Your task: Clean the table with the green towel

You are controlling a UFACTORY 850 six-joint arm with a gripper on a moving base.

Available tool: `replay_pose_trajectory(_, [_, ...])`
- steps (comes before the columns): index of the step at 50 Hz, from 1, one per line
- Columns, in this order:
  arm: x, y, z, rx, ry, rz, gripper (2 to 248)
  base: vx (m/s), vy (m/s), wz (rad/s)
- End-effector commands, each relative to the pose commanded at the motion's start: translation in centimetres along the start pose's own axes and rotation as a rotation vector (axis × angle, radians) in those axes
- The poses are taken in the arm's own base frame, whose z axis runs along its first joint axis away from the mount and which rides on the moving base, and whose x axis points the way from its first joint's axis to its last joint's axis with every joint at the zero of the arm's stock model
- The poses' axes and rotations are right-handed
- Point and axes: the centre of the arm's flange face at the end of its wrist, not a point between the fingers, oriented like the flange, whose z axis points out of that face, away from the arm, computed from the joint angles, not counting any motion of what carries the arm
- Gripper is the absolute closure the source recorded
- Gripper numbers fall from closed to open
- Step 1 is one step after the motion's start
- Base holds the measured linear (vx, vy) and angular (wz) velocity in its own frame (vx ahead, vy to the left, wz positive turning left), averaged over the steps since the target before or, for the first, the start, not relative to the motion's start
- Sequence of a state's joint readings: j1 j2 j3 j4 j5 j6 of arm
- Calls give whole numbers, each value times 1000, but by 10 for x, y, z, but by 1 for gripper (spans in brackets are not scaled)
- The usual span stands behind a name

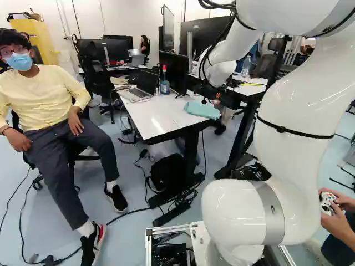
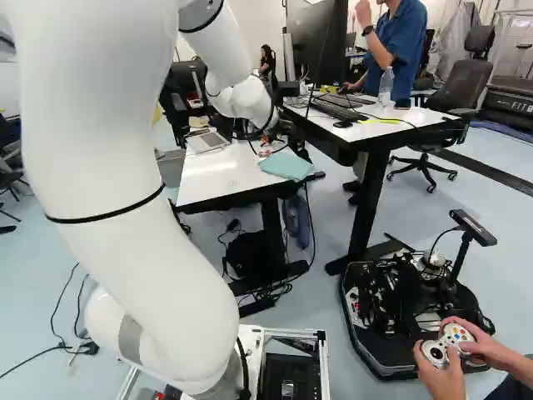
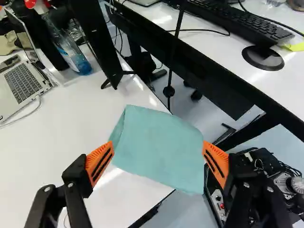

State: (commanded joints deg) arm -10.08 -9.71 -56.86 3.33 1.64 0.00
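gripper [image 1: 212, 100] wide open, holding nothing; towel [image 3: 159, 147] ahead on table [image 3: 52, 147]; bottle label [image 3: 68, 58] too small to read.

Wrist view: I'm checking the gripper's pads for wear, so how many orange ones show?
2: one orange pad toward the laptop, the other toward the neighbouring desk, with the green towel showing between them.

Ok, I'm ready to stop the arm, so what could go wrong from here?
The green towel pokes out past the edge of the white table, so a nudge might send it to the floor. The open gripper looks barely as wide as the towel, so closing may miss or bunch it. A wide wiping sweep could knock the bottle or laptop standing on that table.
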Motion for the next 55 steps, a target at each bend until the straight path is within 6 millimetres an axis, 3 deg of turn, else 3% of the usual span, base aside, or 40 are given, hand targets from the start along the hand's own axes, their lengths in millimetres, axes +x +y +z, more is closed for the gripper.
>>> replay_pose_trajectory(34, [34, -7, 38, 10, -92, 51, 3, 0, 0, 0])
replay_pose_trajectory(55, [37, -7, 42, 10, -87, 52, 3, 0, 0, 0])
